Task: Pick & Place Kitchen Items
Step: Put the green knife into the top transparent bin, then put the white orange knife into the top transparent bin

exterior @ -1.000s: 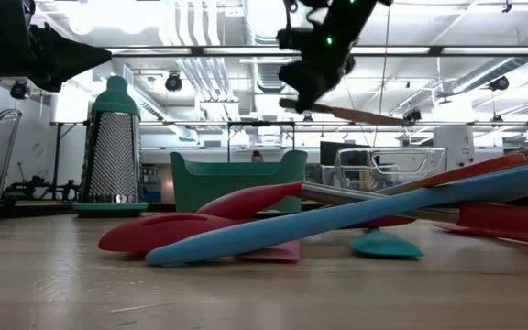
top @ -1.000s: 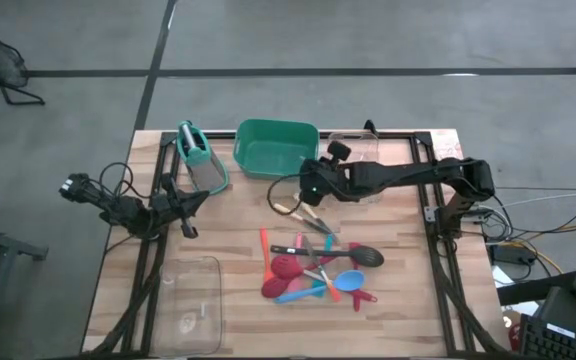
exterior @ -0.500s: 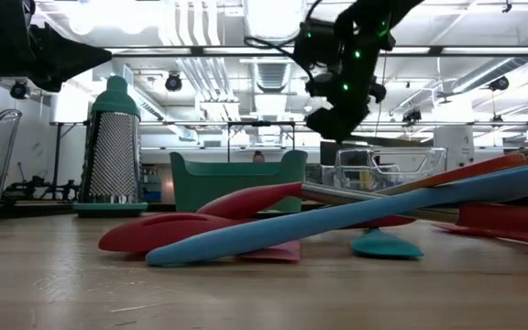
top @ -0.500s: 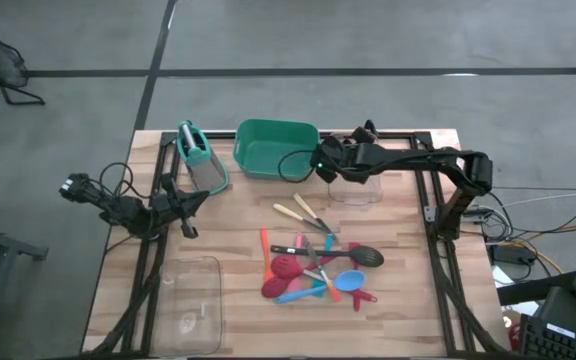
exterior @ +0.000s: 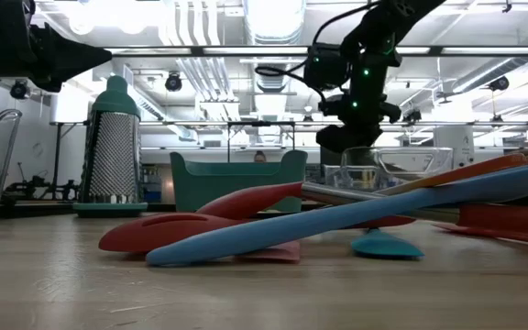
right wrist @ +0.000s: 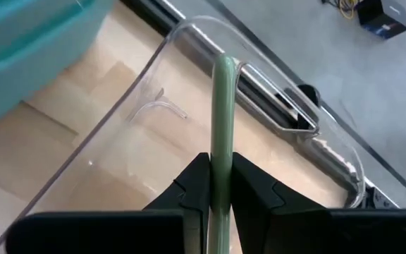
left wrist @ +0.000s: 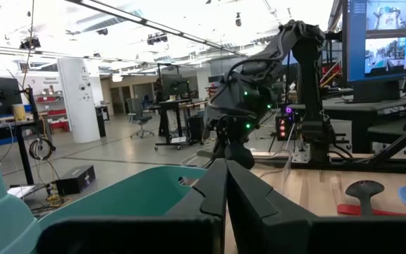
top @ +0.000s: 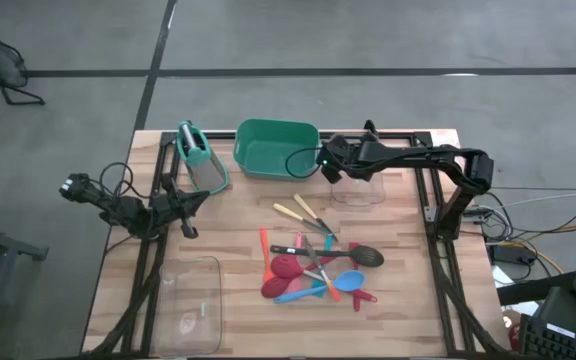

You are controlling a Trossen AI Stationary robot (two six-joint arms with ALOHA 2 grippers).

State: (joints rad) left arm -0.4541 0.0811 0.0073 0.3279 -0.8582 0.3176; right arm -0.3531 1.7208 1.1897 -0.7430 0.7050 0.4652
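Right gripper (right wrist: 220,185) fingers clamped on slim pale-green handle (right wrist: 222,106), pinched lengthwise so it points straight ahead. Hangs over clear bin (right wrist: 189,42) at table's far edge, beside green tub (top: 276,147); looks lined up for drop into bin. Left gripper (left wrist: 225,190) fingers pressed together, empty, parked at left side. Remaining utensil pile (top: 318,265) mid-table, untouched, well apart from bin.

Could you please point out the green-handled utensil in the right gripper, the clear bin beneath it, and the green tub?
green-handled utensil (right wrist: 223,127): right wrist view, handle shaft.
clear bin (right wrist: 186,29): right wrist view, rim.
green tub (top: 277,127): high view, far rim.
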